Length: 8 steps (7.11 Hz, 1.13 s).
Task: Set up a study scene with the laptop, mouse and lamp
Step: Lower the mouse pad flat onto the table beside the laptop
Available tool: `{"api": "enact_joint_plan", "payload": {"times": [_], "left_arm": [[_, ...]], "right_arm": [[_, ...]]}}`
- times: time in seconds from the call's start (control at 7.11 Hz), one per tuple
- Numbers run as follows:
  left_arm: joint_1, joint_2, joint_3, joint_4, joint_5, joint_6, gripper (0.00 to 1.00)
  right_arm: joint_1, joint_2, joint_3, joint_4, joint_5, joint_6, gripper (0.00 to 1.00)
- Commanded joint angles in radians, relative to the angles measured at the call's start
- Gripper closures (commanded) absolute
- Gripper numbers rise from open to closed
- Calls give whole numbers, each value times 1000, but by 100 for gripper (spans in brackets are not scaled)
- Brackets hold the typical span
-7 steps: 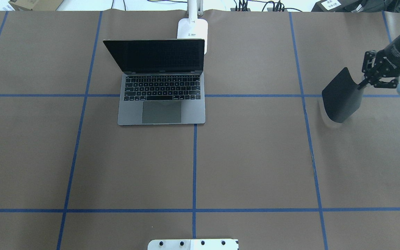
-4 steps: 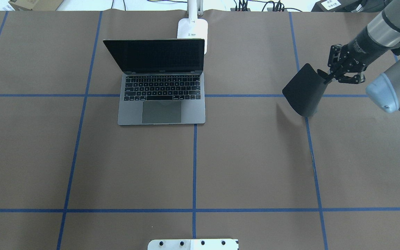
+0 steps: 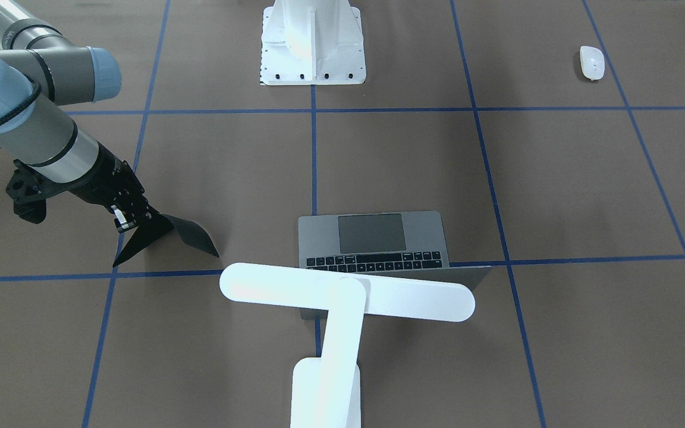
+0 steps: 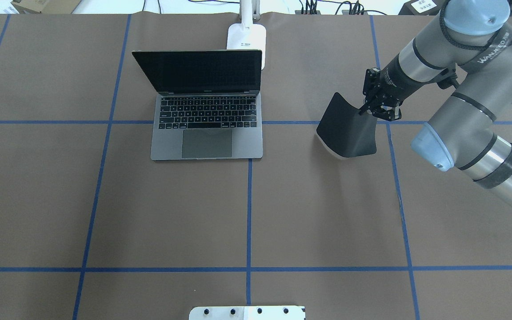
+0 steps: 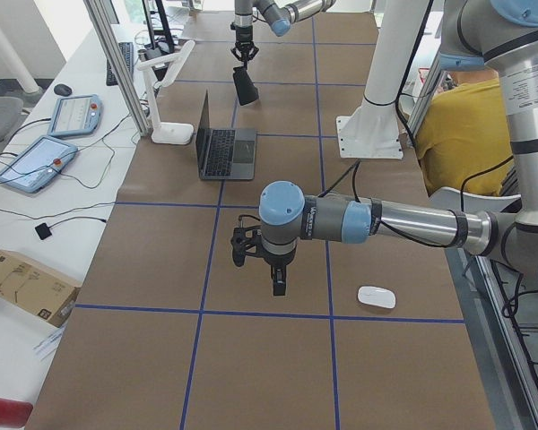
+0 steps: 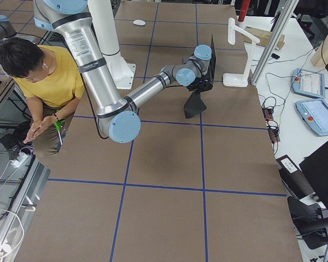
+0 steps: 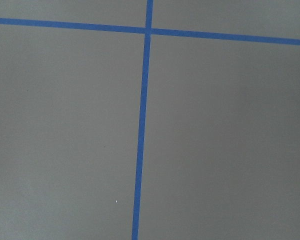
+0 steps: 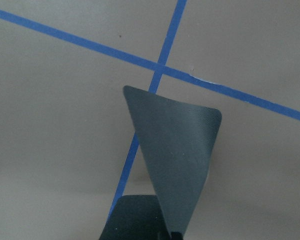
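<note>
The slim grey metal laptop (image 4: 207, 129) sits open on the brown desk (image 4: 318, 213), trackpad edge toward the robot and dark screen on the far side. The white T-shaped lamp (image 3: 342, 294) stands just behind it, its bar head running crosswise over the lid. The small white oval mouse (image 3: 591, 62) lies well apart on the robot's left, long axis pointing away from the robot. The right claw (image 4: 374, 109) is clamped on a curled flat black pad (image 4: 347, 133). The left claw (image 5: 279, 285) is wide apart and empty.
</note>
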Motion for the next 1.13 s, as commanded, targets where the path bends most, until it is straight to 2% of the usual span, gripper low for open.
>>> {"api": "enact_joint_plan", "payload": {"times": [0.0,0.28,0.56,0.84,0.98], "left_arm": [[0,-1,-3,0,0,0,0],[0,-1,-5,0,0,0,0],[0,-1,-5,0,0,0,0],[1,-3,-3,0,0,0,0],[2,-3,0,0,0,0,0]], "right_arm": [[-29,34,-32,3,-91,28,100],[-30,64,-107,5,-142,25,100],[-30,74,-176,70,-175,25,100],[-32,161,-303,102,-207,28,100],[-44,176,-320,106,-230,31,100]]}}
